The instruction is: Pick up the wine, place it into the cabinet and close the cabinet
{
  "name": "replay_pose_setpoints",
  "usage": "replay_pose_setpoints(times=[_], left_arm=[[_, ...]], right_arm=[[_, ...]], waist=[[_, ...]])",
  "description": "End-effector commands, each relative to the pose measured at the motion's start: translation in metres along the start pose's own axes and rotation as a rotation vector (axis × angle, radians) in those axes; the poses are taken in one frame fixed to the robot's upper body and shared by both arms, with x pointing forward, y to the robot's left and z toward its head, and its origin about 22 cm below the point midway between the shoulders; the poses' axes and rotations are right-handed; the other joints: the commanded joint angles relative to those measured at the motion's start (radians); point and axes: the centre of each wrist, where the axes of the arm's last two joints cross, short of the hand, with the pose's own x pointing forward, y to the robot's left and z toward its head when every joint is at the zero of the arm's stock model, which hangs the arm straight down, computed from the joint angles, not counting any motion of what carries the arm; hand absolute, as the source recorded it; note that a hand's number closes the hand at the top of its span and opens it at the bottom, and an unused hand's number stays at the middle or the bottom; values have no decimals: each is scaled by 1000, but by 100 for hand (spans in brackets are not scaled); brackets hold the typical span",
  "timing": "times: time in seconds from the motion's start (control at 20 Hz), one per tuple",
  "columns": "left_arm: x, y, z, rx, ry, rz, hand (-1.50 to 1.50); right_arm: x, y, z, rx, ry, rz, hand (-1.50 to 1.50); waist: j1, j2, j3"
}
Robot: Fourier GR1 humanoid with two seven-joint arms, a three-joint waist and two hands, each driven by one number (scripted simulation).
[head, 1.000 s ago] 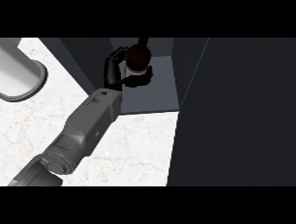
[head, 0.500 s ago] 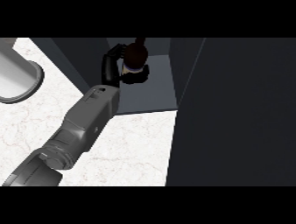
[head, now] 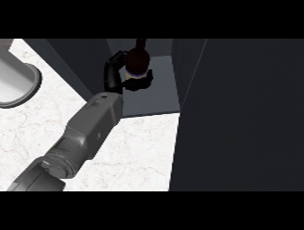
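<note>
The wine bottle (head: 137, 60) is dark with a pale label band. It stands about upright inside the open cabinet, over the grey shelf floor (head: 151, 101). My left hand (head: 117, 72) is shut on it from the left, with black fingers curled round its body and its lower part hidden. The grey forearm (head: 91, 126) runs from the lower left up into the cabinet opening. My right hand does not show.
A tall dark panel (head: 248, 117), probably the open cabinet door, fills the right side. The cabinet's left wall (head: 82, 63) slants beside my hand. A pale grey cylinder (head: 8, 76) lies at the left on the white marble counter (head: 141, 148).
My hand and the bottle have shifted only slightly inside the cabinet, and the bottle's neck now points a bit more upward in view. The grip is unchanged.
</note>
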Motion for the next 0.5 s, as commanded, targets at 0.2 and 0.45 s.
replay_pose_setpoints(times=[0.2,0.45], left_arm=[[-24,8,18,6,114,167,150],[-35,14,27,-2,125,205,150]], right_arm=[[1,0,-3,5,-23,-43,-150],[0,6,5,51,-21,-53,-150]], waist=[[-11,9,-1],[-40,7,-1]])
